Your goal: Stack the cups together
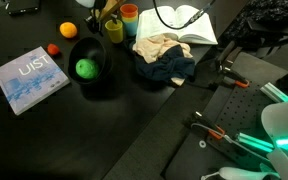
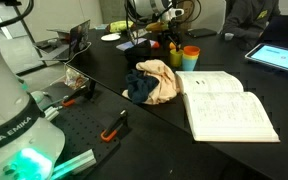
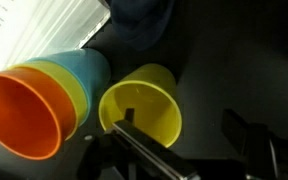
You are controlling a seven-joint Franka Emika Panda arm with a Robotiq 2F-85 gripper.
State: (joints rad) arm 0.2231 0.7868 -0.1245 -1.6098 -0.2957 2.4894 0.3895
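In the wrist view an orange cup [image 3: 22,112] sits nested in a yellow-green cup [image 3: 69,88], which sits in a light blue cup [image 3: 89,65]; this stack lies to the left. A separate yellow cup [image 3: 144,100] is beside it. My gripper [image 3: 179,125] is open, with one finger at the yellow cup's mouth and the other apart to its right. In both exterior views the gripper [image 1: 109,15] [image 2: 169,30] hangs over the yellow cup [image 1: 114,29], next to the stack [image 1: 130,15] [image 2: 189,55].
A black bowl [image 1: 104,80] holding a green ball [image 1: 85,68] stands near the cups. An orange fruit [image 1: 68,30], a blue book [image 1: 29,78], a crumpled cloth [image 1: 164,58] [image 2: 154,82] and an open book [image 1: 184,25] [image 2: 224,105] lie around.
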